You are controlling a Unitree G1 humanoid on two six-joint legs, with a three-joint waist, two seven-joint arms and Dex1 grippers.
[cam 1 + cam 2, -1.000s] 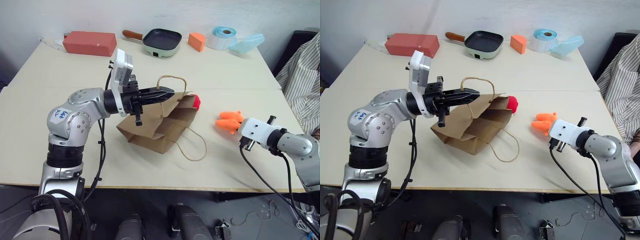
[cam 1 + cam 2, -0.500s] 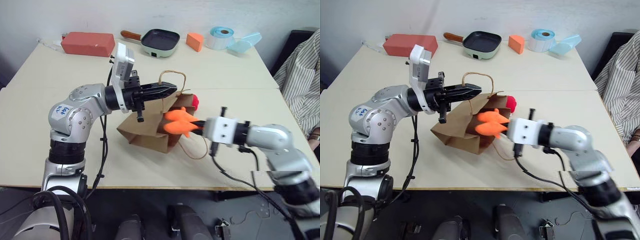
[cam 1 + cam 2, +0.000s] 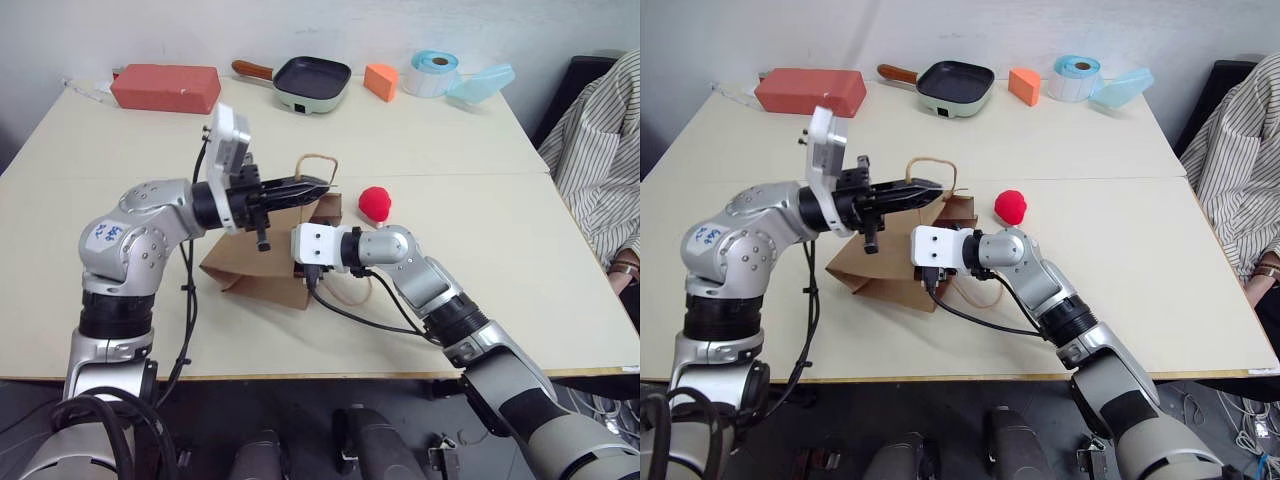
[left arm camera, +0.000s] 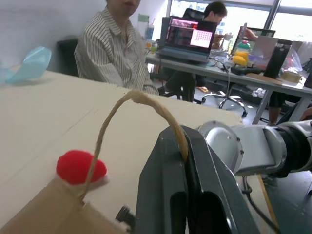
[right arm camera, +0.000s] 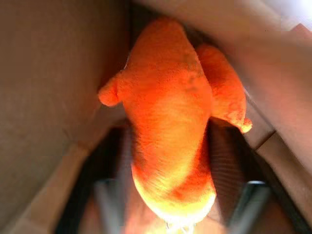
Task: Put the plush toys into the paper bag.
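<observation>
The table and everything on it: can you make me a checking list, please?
Surface: pale table, two tops joined.
Job's things: paper bag lying on its side; orange fish toy inside it; red toy on the table beside it.
Clutter: red box, pan, orange wedge, tape roll.
Grippers: left gripper shut on the bag's handle; right gripper open inside the bag.
Cables: black cable under the right arm.
Surroundings: a seated person, office desks.

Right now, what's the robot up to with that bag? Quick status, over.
Left gripper shut on bag handle. Right gripper inside paper bag, fingers apart, orange plush between them. Red plush on table, outside bag.
</observation>
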